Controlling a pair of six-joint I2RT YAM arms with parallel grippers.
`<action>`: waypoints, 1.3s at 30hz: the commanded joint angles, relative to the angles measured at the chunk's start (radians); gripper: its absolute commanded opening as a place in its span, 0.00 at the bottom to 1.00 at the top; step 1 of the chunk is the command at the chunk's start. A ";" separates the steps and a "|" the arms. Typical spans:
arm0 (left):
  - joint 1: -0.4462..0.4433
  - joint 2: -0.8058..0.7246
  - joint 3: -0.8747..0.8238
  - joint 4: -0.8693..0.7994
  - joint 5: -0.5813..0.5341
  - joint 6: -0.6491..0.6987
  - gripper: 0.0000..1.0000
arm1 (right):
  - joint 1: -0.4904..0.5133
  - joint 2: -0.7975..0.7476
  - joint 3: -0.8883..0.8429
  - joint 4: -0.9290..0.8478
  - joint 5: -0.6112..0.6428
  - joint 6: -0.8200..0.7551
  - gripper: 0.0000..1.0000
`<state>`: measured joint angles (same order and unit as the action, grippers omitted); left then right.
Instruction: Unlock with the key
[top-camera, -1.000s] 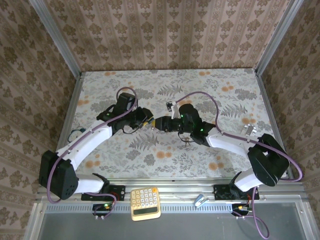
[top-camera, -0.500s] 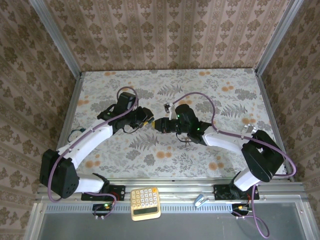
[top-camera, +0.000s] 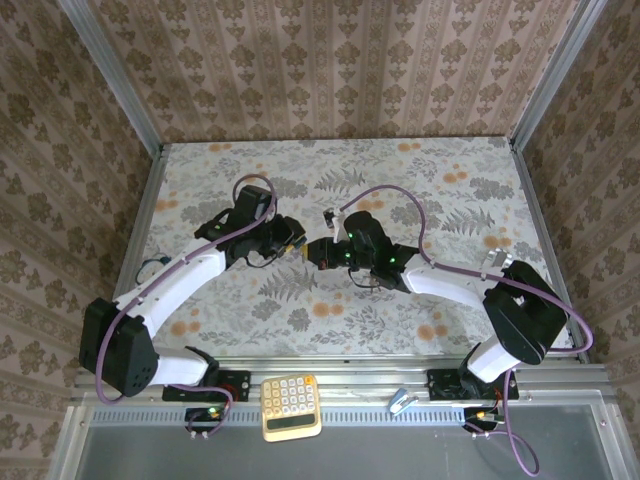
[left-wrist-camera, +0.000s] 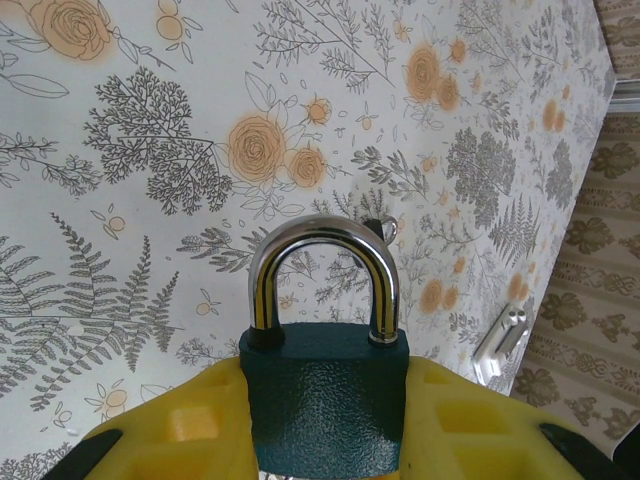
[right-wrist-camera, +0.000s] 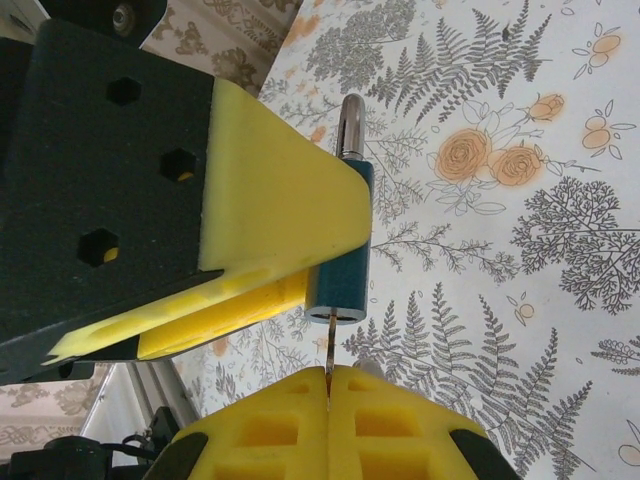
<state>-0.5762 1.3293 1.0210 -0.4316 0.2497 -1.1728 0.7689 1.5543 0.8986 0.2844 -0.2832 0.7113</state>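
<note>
The right claw (right-wrist-camera: 328, 385) is clamped on the key (right-wrist-camera: 328, 348). Its yellow pads (right-wrist-camera: 400, 425) are pressed together, so only the thin blade shows, standing out of the seam, and the head is hidden between them. The blade's tip meets the underside of the padlock (right-wrist-camera: 340, 270) at the keyway, though I cannot tell how deep it sits. The left claw (left-wrist-camera: 327, 395) grips the padlock's body from both sides and holds it over the surface (top-camera: 450, 170), near its middle. The shackle (left-wrist-camera: 322, 265) has both legs seated in the body, so the lock looks closed. I judge the pickup and lining-up done; what is left is pushing the blade home, turning it and freeing the shackle.
</note>
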 joint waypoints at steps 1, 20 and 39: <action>0.003 -0.010 0.022 0.027 -0.011 0.012 0.11 | 0.006 -0.008 -0.014 -0.021 0.007 0.019 0.00; -0.059 0.019 -0.010 0.137 0.100 -0.061 0.10 | -0.037 0.032 0.018 0.217 0.059 0.111 0.00; -0.005 -0.048 -0.065 0.217 0.116 -0.065 0.07 | -0.135 0.146 -0.100 0.691 -0.195 0.526 0.00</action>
<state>-0.5617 1.3144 0.9752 -0.2268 0.2306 -1.2167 0.6426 1.6726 0.7959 0.8043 -0.4717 1.1591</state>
